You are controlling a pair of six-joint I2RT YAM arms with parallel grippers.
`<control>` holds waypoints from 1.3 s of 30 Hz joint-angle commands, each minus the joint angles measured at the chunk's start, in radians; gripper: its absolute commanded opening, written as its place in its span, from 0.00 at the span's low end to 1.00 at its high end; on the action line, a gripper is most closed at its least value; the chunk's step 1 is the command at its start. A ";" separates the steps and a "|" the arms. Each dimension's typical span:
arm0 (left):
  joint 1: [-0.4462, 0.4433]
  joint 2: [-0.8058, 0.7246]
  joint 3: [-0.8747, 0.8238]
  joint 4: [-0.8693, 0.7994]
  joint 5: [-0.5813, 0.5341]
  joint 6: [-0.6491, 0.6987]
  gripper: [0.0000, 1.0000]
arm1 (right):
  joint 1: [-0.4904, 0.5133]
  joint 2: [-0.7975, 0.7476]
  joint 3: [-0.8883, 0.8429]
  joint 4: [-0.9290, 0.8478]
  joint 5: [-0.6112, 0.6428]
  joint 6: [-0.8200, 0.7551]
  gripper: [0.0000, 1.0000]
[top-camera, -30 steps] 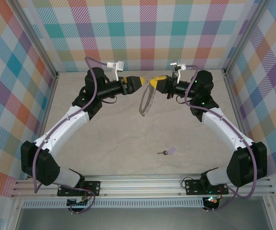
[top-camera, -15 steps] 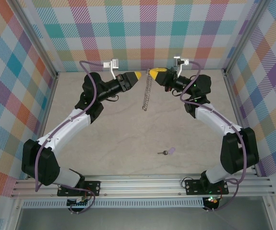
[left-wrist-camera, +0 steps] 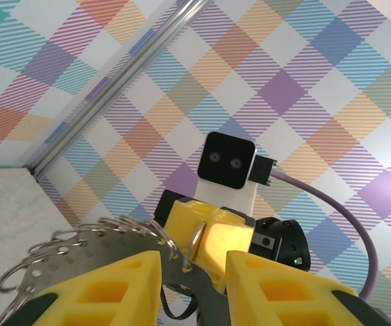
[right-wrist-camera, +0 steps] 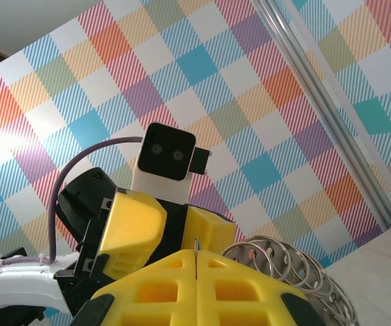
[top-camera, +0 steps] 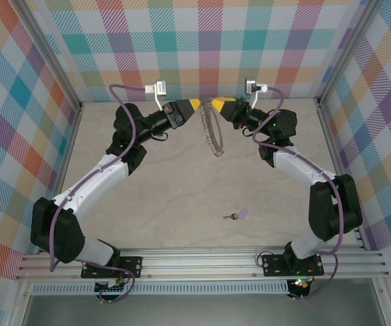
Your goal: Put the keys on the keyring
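keyring (left-wrist-camera: 79, 239): silver, looped rim, runs from lower left to centre | left gripper (left-wrist-camera: 194, 275): yellow fingers (left-wrist-camera: 117, 288) either side of keyring, contact unclear | right gripper (left-wrist-camera: 207, 234): yellow, facing, at keyring's far edge | camera block (left-wrist-camera: 228, 163) above it | checked wall (left-wrist-camera: 304, 75) behind | table (left-wrist-camera: 5, 204) corner lower left

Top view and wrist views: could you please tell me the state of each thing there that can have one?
keyring: held up at its top, hanging down over the table.
key: lying flat on the table, apart from the keyring, not threaded on.
right fingers: shut on the keyring's rim.
left fingers: either side of the keyring's rim with a gap showing; grip unclear.
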 commanded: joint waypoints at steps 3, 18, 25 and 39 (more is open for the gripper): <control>-0.016 0.025 0.036 0.046 0.041 -0.009 0.31 | -0.003 0.005 -0.012 0.094 0.014 0.034 0.00; -0.040 0.087 0.076 0.049 0.047 -0.002 0.32 | -0.003 0.010 -0.030 0.094 0.004 0.041 0.00; -0.048 0.089 0.077 0.058 0.048 0.001 0.36 | -0.002 0.021 -0.027 0.099 -0.002 0.052 0.00; -0.060 0.101 0.091 0.053 0.057 0.011 0.18 | -0.003 0.030 -0.029 0.106 -0.006 0.067 0.00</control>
